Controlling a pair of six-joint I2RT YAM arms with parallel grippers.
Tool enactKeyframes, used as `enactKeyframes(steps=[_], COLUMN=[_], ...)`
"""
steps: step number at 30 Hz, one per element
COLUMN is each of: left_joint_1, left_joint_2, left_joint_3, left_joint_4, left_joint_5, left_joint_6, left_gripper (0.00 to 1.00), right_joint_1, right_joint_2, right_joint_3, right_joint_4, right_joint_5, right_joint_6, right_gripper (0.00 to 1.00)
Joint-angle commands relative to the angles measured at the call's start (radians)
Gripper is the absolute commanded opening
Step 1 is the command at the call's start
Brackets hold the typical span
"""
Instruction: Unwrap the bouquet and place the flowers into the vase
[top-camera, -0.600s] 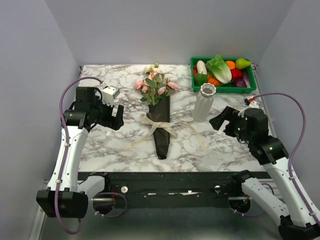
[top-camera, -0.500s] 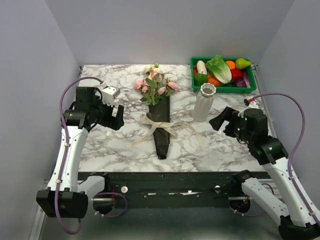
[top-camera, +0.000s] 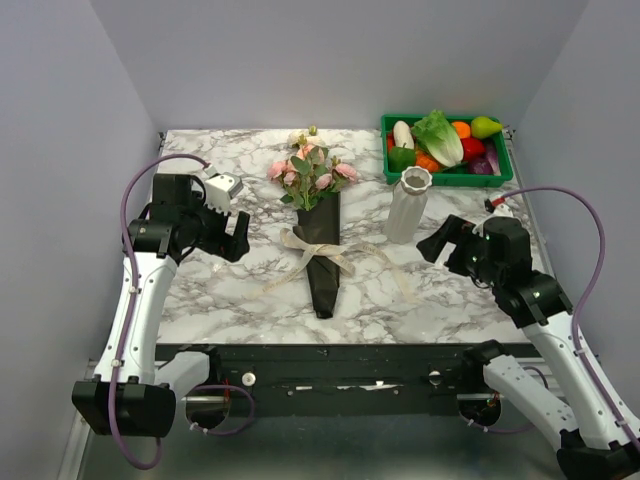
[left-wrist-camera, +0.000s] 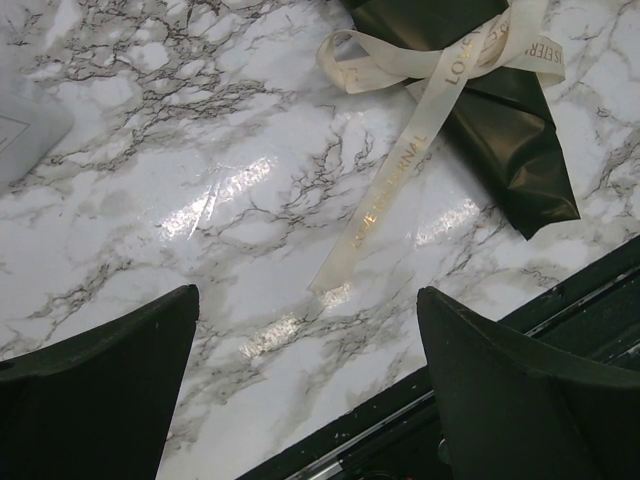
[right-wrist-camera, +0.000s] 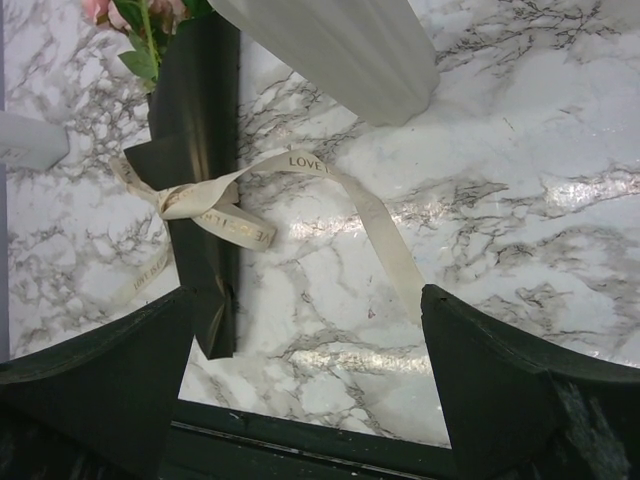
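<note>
A white bench (top-camera: 450, 300) with grey marble veining fills the middle of the scene. Pale lilac-grey walls (top-camera: 330, 60) close it in on the left, far and right sides. At its far right corner sits a green crate (top-camera: 503, 172) heaped with produce: a leafy lettuce (top-camera: 440, 137), a white root (top-camera: 403, 133), an orange (top-camera: 461, 129), a yellow-green pear (top-camera: 485, 126), something red (top-camera: 472, 148) and a green pepper (top-camera: 400, 158). Near the left edge stands a small white object (top-camera: 222, 187), perhaps a bottle, partly hidden.
</note>
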Motion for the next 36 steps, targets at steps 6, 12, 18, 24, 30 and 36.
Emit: enactKeyframes(steps=[6,12,18,24,30,36], left_joint_1=[-0.115,-0.231,-0.266,-0.297,-0.369,-0.4], left_joint_2=[0.007,0.051,0.14,0.222,0.34,0.473], left_joint_3=[-0.038,-0.088,-0.104,-0.106,-0.106,-0.112], left_joint_4=[-0.021,0.031,0.098,0.176,0.271,0.367], left_joint_5=[0.002,-0.073,-0.043,0.013,-0.007,-0.045], left_joint_6=[0.039,0.052,0.071,0.094,0.103,0.103], left_gripper=[0.99,0.99,0.99,0.99,0.99,0.95], right_joint_1=[0.005,0.073,0.231,0.272,0.274,0.305], right_joint_2=[0.056,0.168,0.343,0.467,0.532,0.57], right_joint_3=[-0.123,-0.186,-0.102,-0.034,-0.016,-0.005], right_joint_4=[0.146,0.244,0.278,0.306,0.324,0.319], right_joint_5=[-0.058,0.005,0.195,0.31,0.362,0.413], right_joint_6=[-0.036,-0.04,-0.072,-0.134,-0.149,-0.14], right_gripper=[1.0,1.0,0.99,0.95,0.92,0.9])
